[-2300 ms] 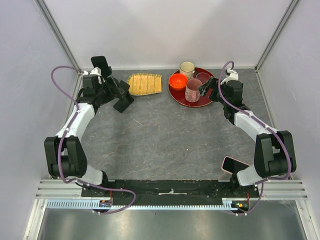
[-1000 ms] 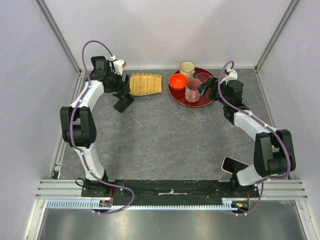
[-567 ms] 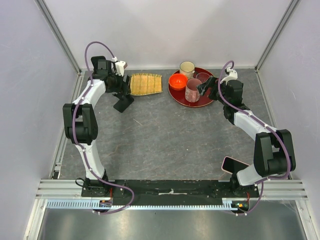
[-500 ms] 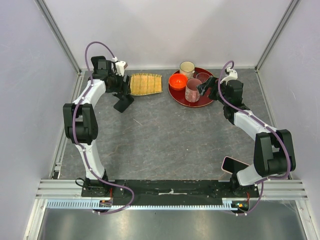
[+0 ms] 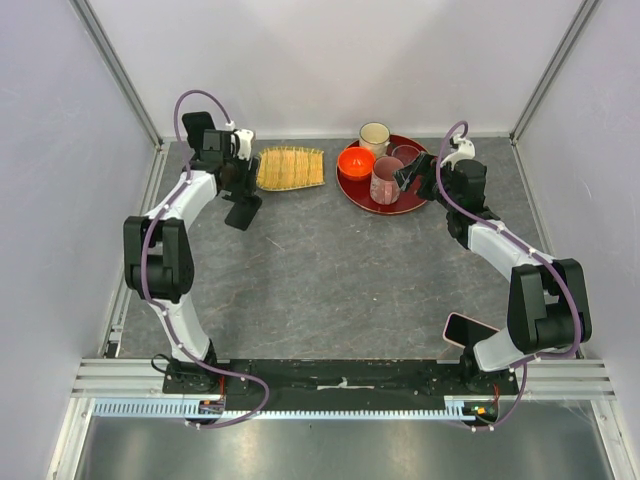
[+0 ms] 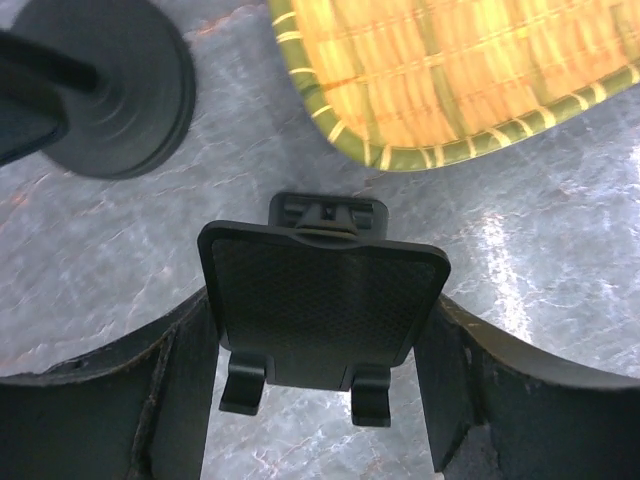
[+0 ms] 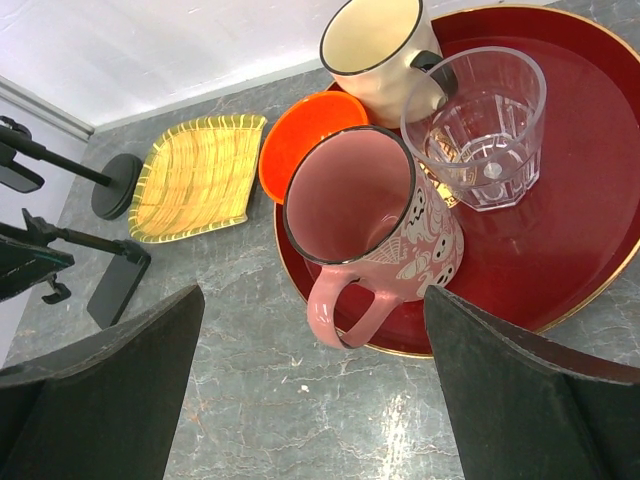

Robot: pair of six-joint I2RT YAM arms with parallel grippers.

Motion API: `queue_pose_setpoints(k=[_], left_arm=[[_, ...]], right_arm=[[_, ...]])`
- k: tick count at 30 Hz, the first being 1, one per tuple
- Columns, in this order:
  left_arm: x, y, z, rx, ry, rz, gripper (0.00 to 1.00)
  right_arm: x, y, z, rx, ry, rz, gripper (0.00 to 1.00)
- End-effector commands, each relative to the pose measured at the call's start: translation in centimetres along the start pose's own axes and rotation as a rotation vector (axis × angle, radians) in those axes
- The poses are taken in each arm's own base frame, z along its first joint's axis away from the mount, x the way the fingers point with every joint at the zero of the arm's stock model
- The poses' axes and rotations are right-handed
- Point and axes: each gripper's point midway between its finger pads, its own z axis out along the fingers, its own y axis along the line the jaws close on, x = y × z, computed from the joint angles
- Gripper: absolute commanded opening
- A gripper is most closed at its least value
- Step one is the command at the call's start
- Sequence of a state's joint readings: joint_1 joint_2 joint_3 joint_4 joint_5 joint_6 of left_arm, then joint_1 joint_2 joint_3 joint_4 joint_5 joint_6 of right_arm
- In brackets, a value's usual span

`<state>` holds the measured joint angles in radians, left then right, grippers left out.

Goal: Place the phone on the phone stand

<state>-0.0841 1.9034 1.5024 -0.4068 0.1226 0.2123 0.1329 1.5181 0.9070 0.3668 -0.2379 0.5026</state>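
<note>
The left gripper (image 6: 322,330) straddles a stand's holder plate (image 6: 320,280), jaws apart at its short edges; I cannot tell if they pinch it. The disc-based phone stand (image 6: 110,90) sits just beyond-left. The phone (image 5: 468,328) lies well behind the wide-open right gripper (image 7: 310,295), by that arm's base.

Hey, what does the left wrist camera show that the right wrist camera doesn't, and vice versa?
Left wrist only: the textured face and two lower hooks of a black holder plate, framed by the left gripper. Right wrist only: a red tray carrying a pink mug, cream mug and clear glass, an orange bowl, and the open right gripper. Both: the bamboo tray, the phone stand's disc base and the grey table.
</note>
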Motion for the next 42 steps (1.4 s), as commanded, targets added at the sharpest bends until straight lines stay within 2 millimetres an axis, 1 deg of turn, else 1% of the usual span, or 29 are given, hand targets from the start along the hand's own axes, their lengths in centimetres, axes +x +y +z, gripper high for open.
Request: queue_pose_setpoints(k=[1, 2, 4, 5, 6, 8, 9, 10, 11, 12, 13, 14, 15, 17, 21, 27, 29, 31, 35, 38, 41, 42], left_arm=[[-0.1, 3.9, -3.8, -0.282, -0.014, -0.035, 0.02], [-0.5, 4.5, -5.1, -0.322, -0.031, -0.037, 0.02], [-0.3, 4.7, -6.1, -0.336, -0.034, -0.038, 0.02], [-0.9, 4.8, -7.3, -0.340, -0.062, -0.044, 0.02], [-0.4, 5.4, -7.7, -0.352, -0.059, -0.065, 0.02], [-0.3, 5.8, -8.5, -0.345, -0.078, -0.084, 0.02], [0.1, 6.4, -9.1, -0.339, -0.099, -0.093, 0.02], [0.1, 6.5, -9.3, -0.329, -0.117, -0.098, 0.02], [1.3, 6.2, -9.0, -0.314, -0.107, -0.103, 0.02], [1.2, 5.9, -9.2, -0.307, -0.124, -0.107, 0.02], [1.3, 6.0, -9.0, -0.314, -0.135, -0.112, 0.02], [1.9, 6.4, -8.9, -0.343, -0.117, -0.121, 0.02], [2.8, 7.6, -8.9, -0.372, -0.100, -0.156, 0.02], [3.5, 8.2, -8.4, -0.395, -0.083, -0.177, 0.02], [3.6, 8.2, -7.8, -0.366, -0.103, -0.229, 0.02], [4.7, 7.7, -6.4, -0.340, -0.060, -0.294, 0.02], [4.6, 7.5, -6.2, -0.336, -0.065, -0.339, 0.02], [4.2, 7.3, -5.9, -0.321, -0.079, -0.352, 0.02], [4.0, 7.7, -5.5, -0.332, -0.084, -0.392, 0.02], [3.6, 7.3, -5.1, -0.306, -0.088, -0.402, 0.02], [3.5, 7.4, -5.0, -0.303, -0.091, -0.410, 0.02], [3.4, 7.4, -5.1, -0.304, -0.092, -0.408, 0.03]], right_arm=[[-1.7, 1.2, -0.1, -0.048, -0.054, -0.006, 0.98], [-1.6, 1.1, -0.1, -0.048, -0.053, -0.005, 0.98], [-1.7, 1.3, -0.2, -0.054, -0.054, -0.004, 0.98], [-1.6, 1.4, -0.1, -0.059, -0.053, 0.002, 0.98], [-1.7, 1.3, -0.1, -0.059, -0.054, 0.002, 0.98], [-1.6, 1.3, -0.1, -0.061, -0.053, 0.006, 0.98], [-1.6, 1.4, -0.1, -0.064, -0.053, 0.006, 0.98], [-1.6, 1.5, -0.1, -0.066, -0.054, 0.007, 0.98], [-1.6, 1.4, -0.1, -0.064, -0.053, 0.006, 0.98], [-1.6, 1.5, -0.1, -0.066, -0.054, 0.007, 0.98], [-1.6, 1.5, -0.1, -0.065, -0.052, 0.006, 0.98], [-1.7, 1.4, -0.1, -0.065, -0.054, 0.006, 0.98], [-1.6, 1.5, -0.2, -0.066, -0.054, 0.005, 0.98], [-1.7, 1.5, -0.3, -0.064, -0.056, 0.005, 0.98], [-1.8, 1.4, -0.3, -0.058, -0.058, 0.001, 0.98], [-1.6, 1.4, -0.1, -0.059, -0.053, 0.004, 0.98], [-1.6, 1.4, -0.1, -0.058, -0.052, 0.005, 0.98], [-1.6, 1.4, -0.2, -0.059, -0.051, 0.004, 0.98], [-1.5, 1.3, -0.1, -0.058, -0.052, 0.005, 0.98], [-1.6, 1.3, -0.1, -0.058, -0.052, 0.005, 0.98], [-1.6, 1.1, 0.0, -0.044, -0.055, 0.010, 0.98], [-1.4, 0.5, 0.1, -0.015, -0.046, 0.019, 0.98]])
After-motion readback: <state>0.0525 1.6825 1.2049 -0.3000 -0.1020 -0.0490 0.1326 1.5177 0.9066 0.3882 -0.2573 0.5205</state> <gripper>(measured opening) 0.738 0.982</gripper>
